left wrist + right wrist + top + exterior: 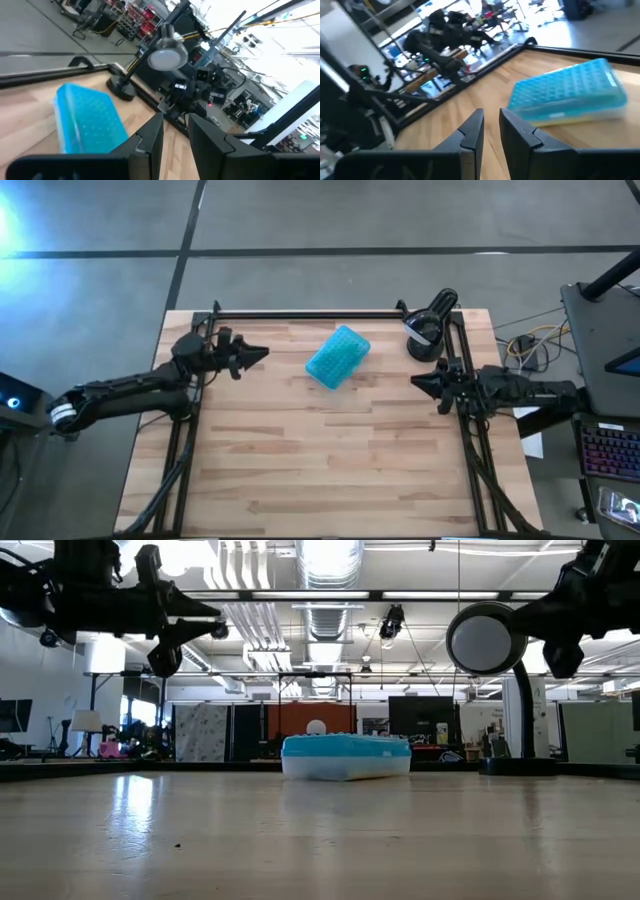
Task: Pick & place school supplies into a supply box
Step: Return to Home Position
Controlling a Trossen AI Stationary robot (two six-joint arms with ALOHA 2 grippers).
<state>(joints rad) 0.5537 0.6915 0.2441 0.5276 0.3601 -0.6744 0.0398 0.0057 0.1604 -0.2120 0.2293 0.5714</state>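
Note:
The supply box (338, 357) lies closed on the wooden table, its bumpy turquoise half up and its clear half on the wood. It also shows in the low view (346, 756), the left wrist view (87, 120) and the right wrist view (570, 95). No scissors, marker, pencils or pens show in any view. My left gripper (262, 354) hangs above the table to the box's left, slightly open and empty (176, 120). My right gripper (415, 380) hangs above the table to the box's right, slightly open and empty (491, 117).
A black round device on a stalk (430, 325) stands at the table's far right corner, just behind my right gripper; it also shows in the low view (485, 638). A black frame rail (300, 314) runs along the far edge. Bare wood (330, 460) lies toward the near edge.

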